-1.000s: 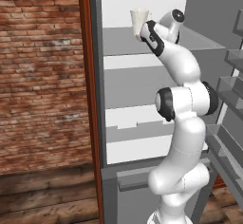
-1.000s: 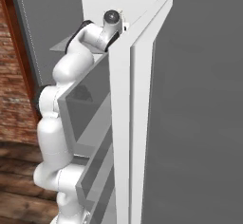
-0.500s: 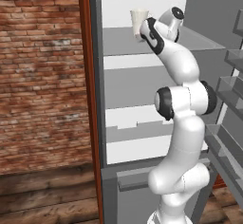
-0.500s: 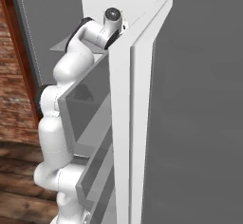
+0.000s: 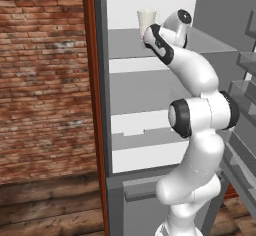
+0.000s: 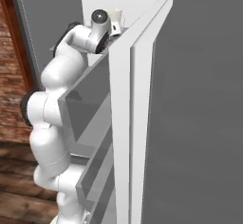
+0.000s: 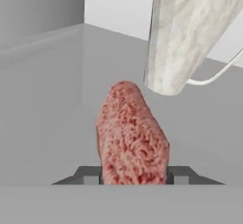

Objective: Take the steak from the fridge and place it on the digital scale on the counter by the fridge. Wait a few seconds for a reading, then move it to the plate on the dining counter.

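Up in the left base view, the arm is reaching onto the fridge's top shelf beside the white jug. Meanwhile, the hand view is showing the gripper apparently pinching the steak narrowly on that shelf.

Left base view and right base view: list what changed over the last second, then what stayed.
The arm visibly moved. Its elbow and hand shifted, the hand still on the top fridge shelf beside the white jug. In the hand view the gripper has its fingertips at either side of the steak. The jug, shelves and base stayed put.
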